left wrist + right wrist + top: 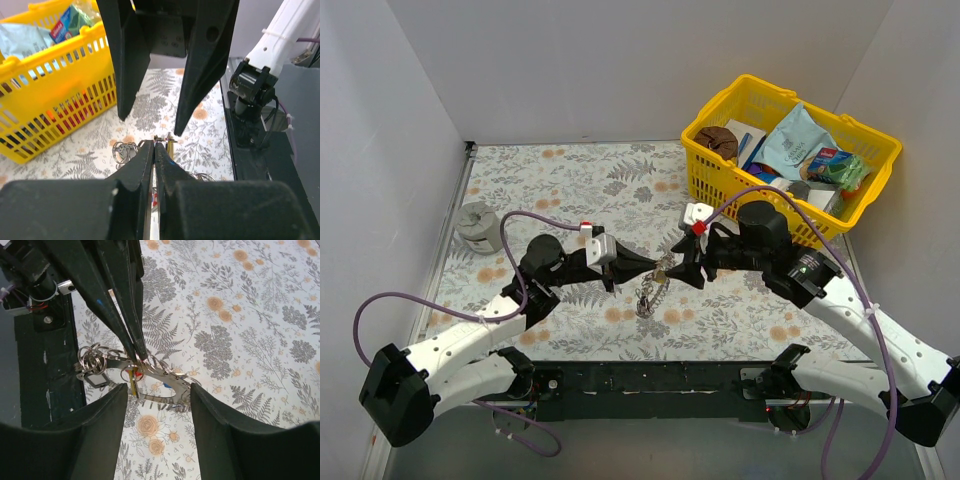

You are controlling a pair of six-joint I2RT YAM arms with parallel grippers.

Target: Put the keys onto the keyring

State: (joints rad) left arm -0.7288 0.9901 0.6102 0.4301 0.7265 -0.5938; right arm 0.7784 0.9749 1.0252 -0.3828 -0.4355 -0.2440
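Note:
My left gripper [657, 267] [154, 144] is shut on the thin silver keyring [170, 378] and holds it high above the patterned table. A yellow key [134, 383], a red key [138, 373] and a blue key [166, 385] hang in the cluster at the ring, along with a bunch of small split rings [92, 360]. From above the whole cluster [650, 295] dangles between both arms. My right gripper [678, 270] [157, 390] stands open, facing the left one, its fingers [200, 75] on either side of the keyring without touching it.
A yellow basket [790, 150] [50, 100] full of packets stands at the back right, close behind my right arm. A grey round cylinder [478, 225] sits at the far left by the wall. The black mounting plate [650, 380] runs along the near edge.

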